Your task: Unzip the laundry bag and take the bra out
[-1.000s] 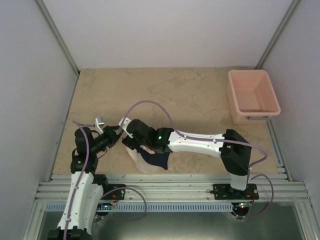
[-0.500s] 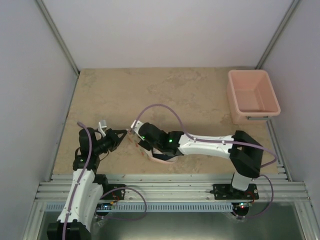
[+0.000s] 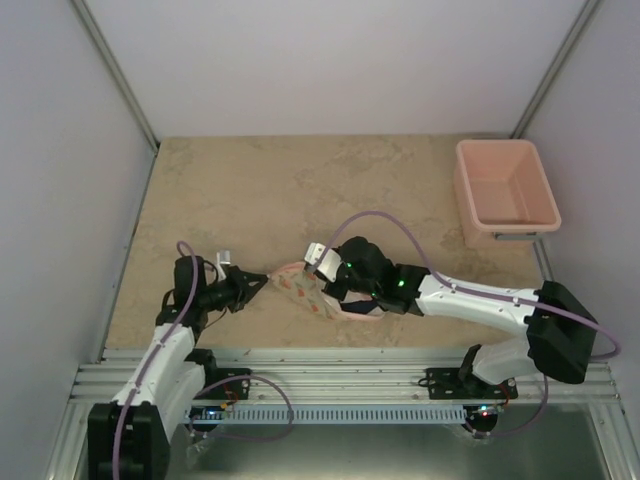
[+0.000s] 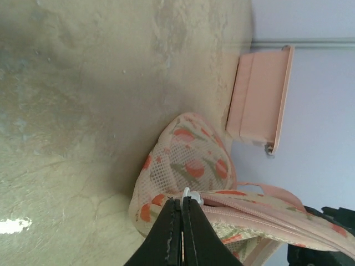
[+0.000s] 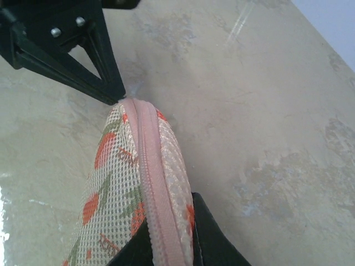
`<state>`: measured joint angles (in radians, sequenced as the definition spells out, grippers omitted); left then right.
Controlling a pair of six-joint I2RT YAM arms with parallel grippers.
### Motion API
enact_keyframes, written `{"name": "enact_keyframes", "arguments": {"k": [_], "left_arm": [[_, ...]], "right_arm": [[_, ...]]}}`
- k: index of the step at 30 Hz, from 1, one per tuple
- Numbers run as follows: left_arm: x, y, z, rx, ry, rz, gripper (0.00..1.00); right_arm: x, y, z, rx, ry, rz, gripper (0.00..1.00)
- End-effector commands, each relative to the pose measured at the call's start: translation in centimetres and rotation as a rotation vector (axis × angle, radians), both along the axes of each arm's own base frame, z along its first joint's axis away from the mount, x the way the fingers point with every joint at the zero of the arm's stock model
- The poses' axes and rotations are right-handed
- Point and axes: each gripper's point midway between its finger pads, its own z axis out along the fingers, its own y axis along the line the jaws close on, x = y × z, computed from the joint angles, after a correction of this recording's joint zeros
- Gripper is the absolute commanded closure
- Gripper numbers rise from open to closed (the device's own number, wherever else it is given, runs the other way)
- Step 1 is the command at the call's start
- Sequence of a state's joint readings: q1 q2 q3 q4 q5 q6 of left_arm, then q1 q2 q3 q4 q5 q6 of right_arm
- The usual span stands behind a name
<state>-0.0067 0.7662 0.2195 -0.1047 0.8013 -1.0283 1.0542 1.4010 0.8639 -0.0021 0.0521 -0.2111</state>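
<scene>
From above, lower middle of the frame: the laundry bag (image 3: 298,287), stretched above the bench (image 3: 300,190) between two claws. At its left tip, the left claw (image 3: 257,284), shut tight on the small white zip pull (image 4: 189,194). At its right end, the right claw (image 3: 328,291), closed narrow on the pink zip seam. Probably held this way for tension: one end anchored, the other ready for an easy run of the slider. Zip apparently closed along the visible stretch, so unzipping judged barely begun. Dark navy fabric under the right claw in the view from above; perhaps the bra, though impossible to confirm.

Only in the left wrist view: the white pull itself between the dark fingertips, mesh fabric with orange-red print behind it, and the pink tub (image 4: 259,100) at upper right. Only in the right wrist view: the seam running up the middle of the frame to the left claw's tips at upper left. Only from above: both arms' reach, and the tub well apart near the right edge.
</scene>
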Motion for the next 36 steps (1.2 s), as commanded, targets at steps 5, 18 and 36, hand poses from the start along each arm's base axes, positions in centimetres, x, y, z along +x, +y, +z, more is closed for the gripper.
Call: {"name": "enact_keyframes", "arguments": {"k": [5,18,36], "left_arm": [[0.0,0.4,-5.3,0.102,0.135,0.063,1.0],[0.8,0.5,-4.7,0.131,0.046,0.08,1.0],[4.5,8.3,4.5,0.214,-0.356,0.439,0.03]], "right_arm": [[0.5,-0.7,4.9,0.11,-0.101,0.053,1.0],[1.7,-0.9,3.1,0.07,-0.081,0.031,1.0],[4.2,3.7,-4.7,-0.239,-0.078,-0.253,1.0]]}}
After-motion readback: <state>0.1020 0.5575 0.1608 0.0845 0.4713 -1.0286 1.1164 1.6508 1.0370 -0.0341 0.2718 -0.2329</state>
